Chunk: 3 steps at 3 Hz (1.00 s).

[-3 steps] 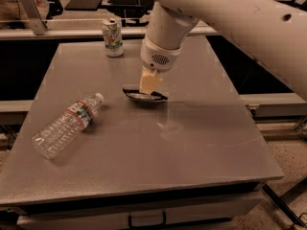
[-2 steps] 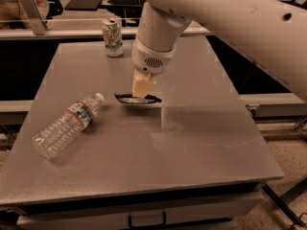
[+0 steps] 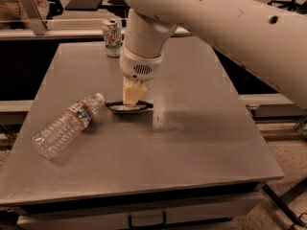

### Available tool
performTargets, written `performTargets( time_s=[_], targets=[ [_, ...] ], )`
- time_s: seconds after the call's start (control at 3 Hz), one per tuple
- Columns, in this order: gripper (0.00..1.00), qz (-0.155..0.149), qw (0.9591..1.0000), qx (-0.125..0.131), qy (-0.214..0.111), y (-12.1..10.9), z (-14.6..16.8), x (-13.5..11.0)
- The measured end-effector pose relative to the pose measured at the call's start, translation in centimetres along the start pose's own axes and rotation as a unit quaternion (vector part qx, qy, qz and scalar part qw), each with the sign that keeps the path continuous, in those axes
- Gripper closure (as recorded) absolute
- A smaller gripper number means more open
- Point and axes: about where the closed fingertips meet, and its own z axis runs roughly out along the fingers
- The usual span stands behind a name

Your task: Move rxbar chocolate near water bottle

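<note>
1. Camera view: the end effector (image 3: 133,94) is opening over the chocolate bar (image 3: 128,106), directly beneath it on the table (image 3: 192,143).
2. The water bottle (image 3: 67,126) lies on its side just left of the end effector. A leftward overshoot could nudge its cap and roll it away.
3. The grip looks narrow, so the bar might slip.
4. I can read no words on the bottle's red-and-blue band, or on the can (image 3: 112,36) behind.

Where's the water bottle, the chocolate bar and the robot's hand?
water bottle (image 3: 64,126): camera view, on its ribbed middle.
rxbar chocolate (image 3: 116,107): camera view, on its bare left end.
hand (image 3: 132,98): camera view, between its fingertips, opening over the bar's middle, just right of the bottle's cap.
</note>
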Motion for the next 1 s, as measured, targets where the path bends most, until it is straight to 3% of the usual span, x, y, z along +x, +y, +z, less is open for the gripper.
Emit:
performTargets(
  time_s=[0.67,1.0],
  targets=[
    [0.15,-0.006,0.9999,-0.012,0.000,0.53,0.62,-0.49],
    [0.00,-0.007,0.9999,-0.011,0.000,0.56,0.64,-0.57]
  ],
)
